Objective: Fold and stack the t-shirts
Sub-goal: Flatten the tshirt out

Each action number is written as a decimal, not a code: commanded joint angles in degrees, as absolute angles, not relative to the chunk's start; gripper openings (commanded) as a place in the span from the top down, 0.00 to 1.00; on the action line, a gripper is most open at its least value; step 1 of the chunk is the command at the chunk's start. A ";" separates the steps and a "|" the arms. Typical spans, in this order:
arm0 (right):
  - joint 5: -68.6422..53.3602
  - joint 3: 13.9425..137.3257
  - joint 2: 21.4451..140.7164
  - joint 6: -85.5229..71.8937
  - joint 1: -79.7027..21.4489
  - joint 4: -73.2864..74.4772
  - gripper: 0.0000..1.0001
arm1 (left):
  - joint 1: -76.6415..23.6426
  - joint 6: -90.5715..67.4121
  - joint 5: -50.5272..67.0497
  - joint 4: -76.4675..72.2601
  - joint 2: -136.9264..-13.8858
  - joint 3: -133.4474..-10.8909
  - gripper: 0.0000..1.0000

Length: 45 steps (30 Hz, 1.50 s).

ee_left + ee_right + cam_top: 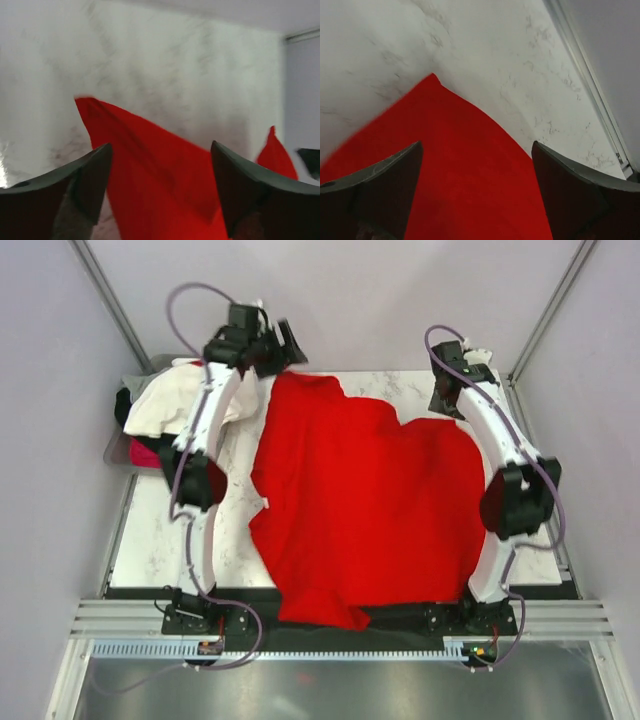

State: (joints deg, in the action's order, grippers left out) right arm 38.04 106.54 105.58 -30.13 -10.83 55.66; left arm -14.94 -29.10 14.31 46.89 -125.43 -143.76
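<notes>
Ok, far left first: a pile sits at the left edge of the table (150, 530). The white t-shirt (170, 400) is on top, the black t-shirt (123, 406) pokes out behind it, and the magenta-pink t-shirt (146, 452) is underneath. A grey rim (112, 447) shows beside the pile, maybe a tray holding them, but it's mostly covered and I can't tell for sure.

Next, my left claw (287, 344) is at the far side, just over the far-left corner of the red t-shirt (370, 500). Wrist cam: its fingers (85, 175) are spread wide w/ nothing pinched, red cloth on the marble below the gap.

The red t-shirt is spread over mid table, rumpled, w/ its near end reaching past the near edge btw my bases.

My right claw (446, 405) hangs over the shirt's far-right edge. Its fingers (570, 185) are wide too, holding nothing, w/ the red edge under the gap and bare marble beyond.
</notes>
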 commanded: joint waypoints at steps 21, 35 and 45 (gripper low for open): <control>7.49 59.16 75.22 -28.04 -10.46 36.23 0.02 | -31.46 -34.53 -1.06 36.93 -85.26 -66.14 0.00; 0.18 60.12 88.68 -25.93 -10.55 29.45 0.02 | -28.84 -30.68 -3.43 28.83 -102.12 -77.06 0.03; 0.18 64.15 90.62 -24.52 -10.46 29.27 0.02 | -23.64 -26.90 -0.26 33.84 -127.16 -106.24 0.05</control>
